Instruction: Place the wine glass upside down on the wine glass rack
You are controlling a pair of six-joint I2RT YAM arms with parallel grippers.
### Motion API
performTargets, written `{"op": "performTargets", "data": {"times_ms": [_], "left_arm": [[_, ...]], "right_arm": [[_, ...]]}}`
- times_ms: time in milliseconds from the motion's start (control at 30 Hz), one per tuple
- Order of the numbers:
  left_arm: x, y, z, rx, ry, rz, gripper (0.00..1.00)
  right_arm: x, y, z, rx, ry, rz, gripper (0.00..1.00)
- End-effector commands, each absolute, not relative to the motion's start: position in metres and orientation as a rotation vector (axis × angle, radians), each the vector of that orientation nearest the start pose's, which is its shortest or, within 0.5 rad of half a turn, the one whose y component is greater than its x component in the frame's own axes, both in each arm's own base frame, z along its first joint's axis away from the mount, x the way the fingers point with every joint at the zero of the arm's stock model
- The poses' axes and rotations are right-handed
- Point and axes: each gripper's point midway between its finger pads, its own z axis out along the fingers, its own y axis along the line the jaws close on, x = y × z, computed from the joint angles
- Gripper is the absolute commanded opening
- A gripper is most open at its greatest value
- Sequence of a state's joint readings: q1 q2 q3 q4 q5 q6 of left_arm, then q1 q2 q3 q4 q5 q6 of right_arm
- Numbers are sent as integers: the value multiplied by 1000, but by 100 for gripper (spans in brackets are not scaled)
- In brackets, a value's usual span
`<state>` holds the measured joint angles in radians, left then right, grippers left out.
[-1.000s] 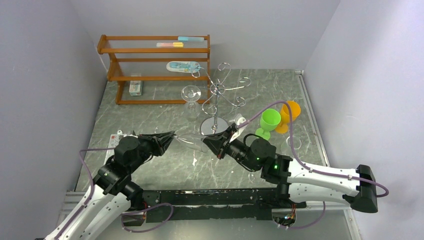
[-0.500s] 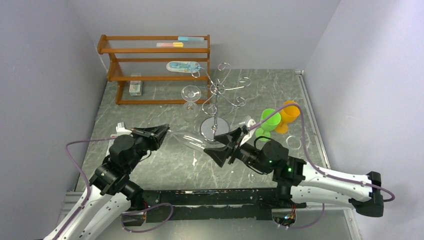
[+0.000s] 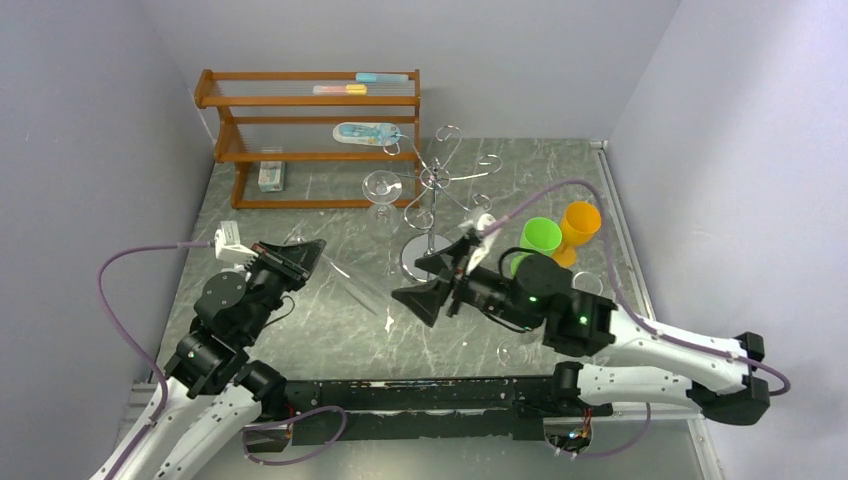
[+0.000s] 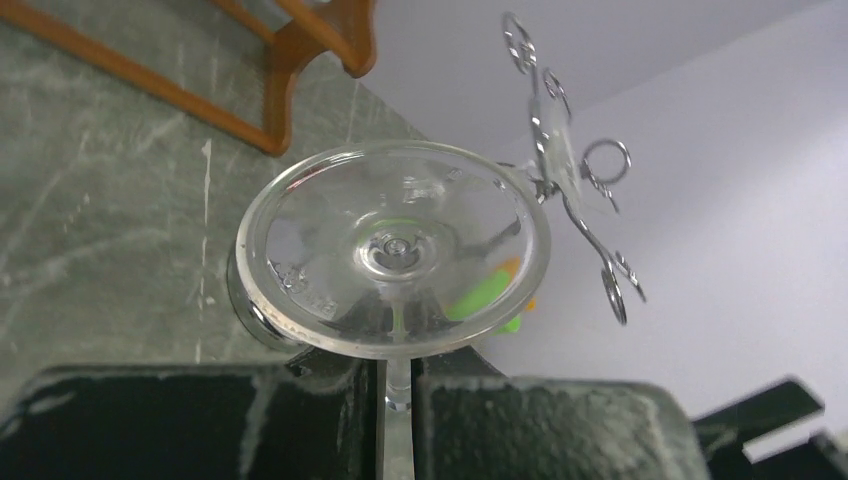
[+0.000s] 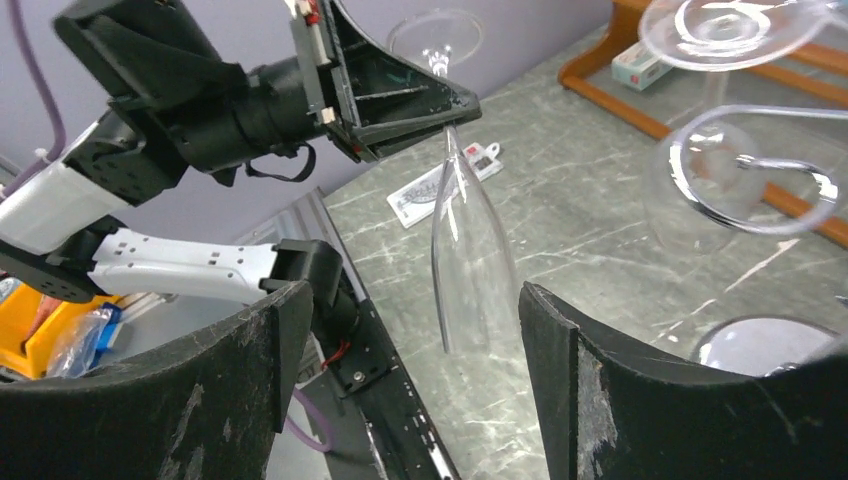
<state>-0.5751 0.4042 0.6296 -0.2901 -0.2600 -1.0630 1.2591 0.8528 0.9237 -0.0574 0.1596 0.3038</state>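
Wine glass (image 3: 352, 283) hangs in the air, its stem pinched in the left gripper (image 3: 316, 252) (bowl slanting down rightward). Near the bowl, the right gripper (image 3: 428, 283) holds its jaws spread wide, touching nothing. Behind stands the chrome wine glass rack (image 3: 435, 180).

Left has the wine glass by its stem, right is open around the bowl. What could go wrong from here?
1. The left gripper pinches only the thin stem of the wine glass, so the bowl could swing or slip.
2. The right gripper has its fingers flanking the bowl; a sideways retreat might clip it.
3. Another glass already hangs at the left side of the wine glass rack; the approach could knock it or snag a curled arm.
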Motion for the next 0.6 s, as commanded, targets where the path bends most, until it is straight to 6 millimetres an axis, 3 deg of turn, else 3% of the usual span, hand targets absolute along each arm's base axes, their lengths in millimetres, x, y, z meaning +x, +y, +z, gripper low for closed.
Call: {"op": "performTargets", "data": {"times_ms": [0, 200, 367, 567], "left_arm": [[208, -134, 329, -282, 1495, -963, 5], [190, -128, 357, -108, 1405, -907, 5], [173, -136, 378, 63, 1351, -905, 5], [147, -153, 407, 156, 1270, -1072, 5]], "right_arm": [[114, 346, 342, -687, 1629, 1130, 78], [114, 383, 343, -728, 1643, 1190, 71], [111, 403, 357, -719, 1592, 1271, 71], [111, 424, 361, -692, 1577, 1345, 72]]}}
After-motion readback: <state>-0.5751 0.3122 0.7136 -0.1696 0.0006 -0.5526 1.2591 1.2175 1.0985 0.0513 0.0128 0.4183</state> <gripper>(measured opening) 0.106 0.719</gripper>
